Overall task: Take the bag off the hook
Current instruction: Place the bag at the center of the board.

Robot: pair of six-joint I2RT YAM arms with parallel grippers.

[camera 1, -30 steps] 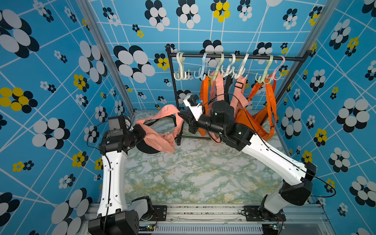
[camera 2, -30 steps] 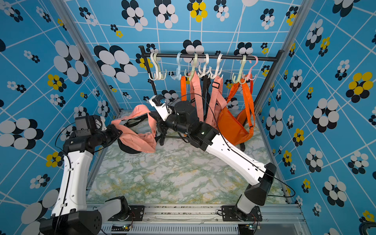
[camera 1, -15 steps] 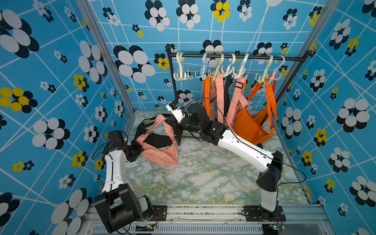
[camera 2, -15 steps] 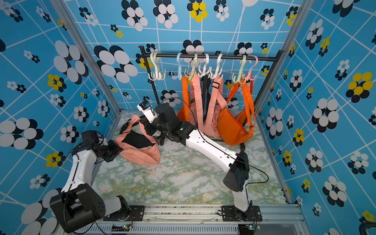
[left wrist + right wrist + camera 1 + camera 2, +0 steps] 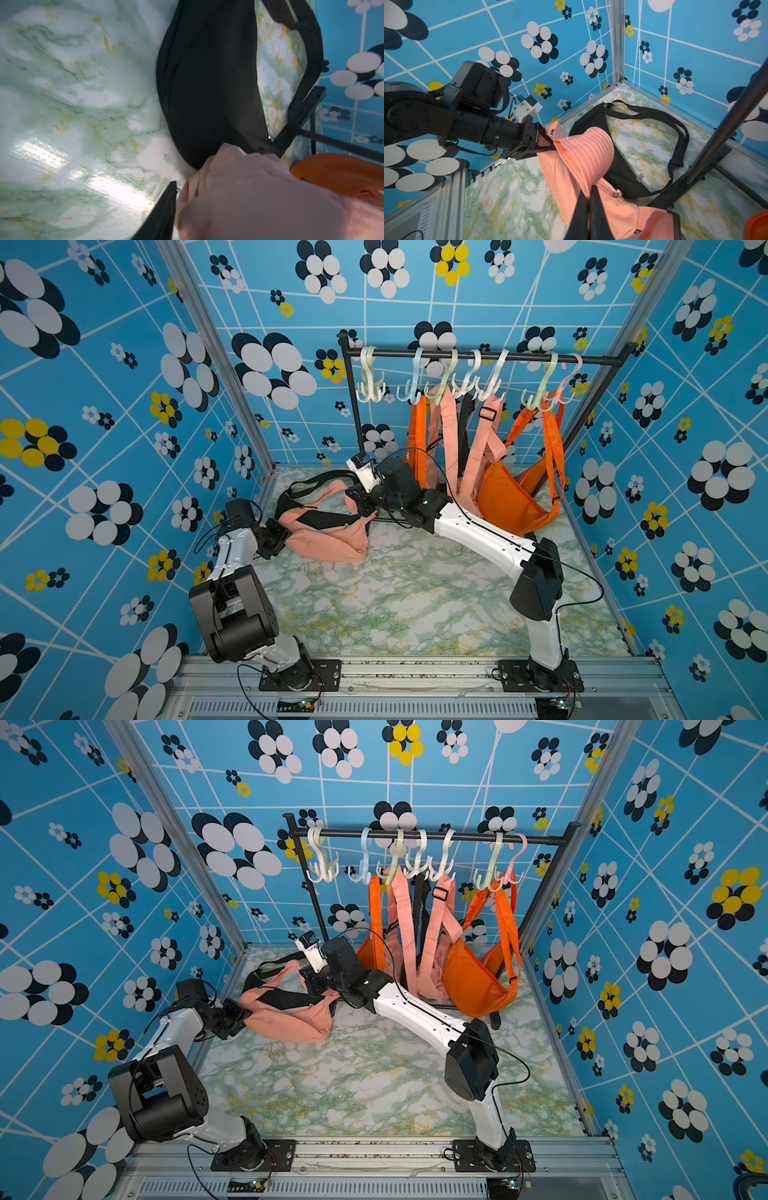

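**Pink bag laid on the bench between the two grippers**

Nearest the viewer, the bare marbled bench is seen in both top views. Farther in, the pink bag is laid on it, off every hook. Its long axis runs roughly from the left gripper to the right gripper.

The left gripper is set at the bag's outer end with its jaws parted and the fabric corner at their tips; no firm hold is judged there. The right gripper is closed on the bag's webbing strap, which is drawn up from the body. Each arm is thus placed at its own end, and neither is nearer the middle.

The task is judged all but done. Only release and withdrawal are called for, with the strap let fall clear of the right gripper.

Just behind the pink bag, a black bag is spread on the bench, touching it and partly hidden by it. Close by the right gripper, the rack's upright and foot are found, and any retreat is best steered away from them.

Farthest off, the rail is hung with empty hooks and orange bags.
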